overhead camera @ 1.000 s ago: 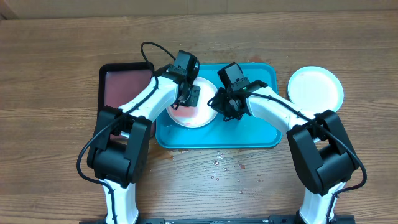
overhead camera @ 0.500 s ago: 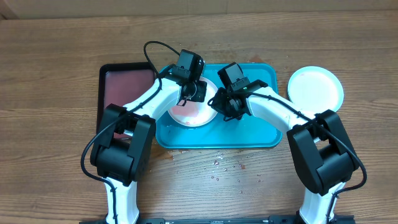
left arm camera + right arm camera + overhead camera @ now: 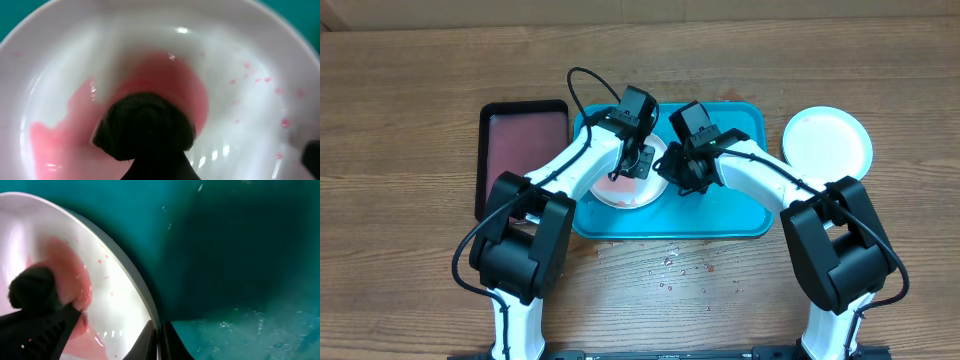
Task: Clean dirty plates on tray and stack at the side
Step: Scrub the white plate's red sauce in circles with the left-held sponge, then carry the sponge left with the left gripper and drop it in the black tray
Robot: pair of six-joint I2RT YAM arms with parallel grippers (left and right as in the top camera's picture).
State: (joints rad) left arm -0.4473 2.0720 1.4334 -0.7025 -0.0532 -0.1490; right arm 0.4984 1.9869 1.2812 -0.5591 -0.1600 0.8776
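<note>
My left pincer (image 3: 638,163) is clamped on a dark pad (image 3: 145,125), pressed on the red smear (image 3: 170,85) in the plate (image 3: 616,190) on the tray (image 3: 740,215). My right pincer (image 3: 683,176) pinches the plate's rim. Wiping step. Next: sweep up the leftover pink, then stack on the clean plate (image 3: 827,140) on the desk (image 3: 420,80). No writing readable.

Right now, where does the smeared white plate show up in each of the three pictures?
Overhead: the white plate sits on the left half of the turquoise tray.
Left wrist: the white plate fills the picture, with a black pad pressed into its red smear.
Right wrist: the white plate takes the left side, its rim curving down to the bottom edge.
Shared landmark: the turquoise tray shows beside the plate in every view.
</note>
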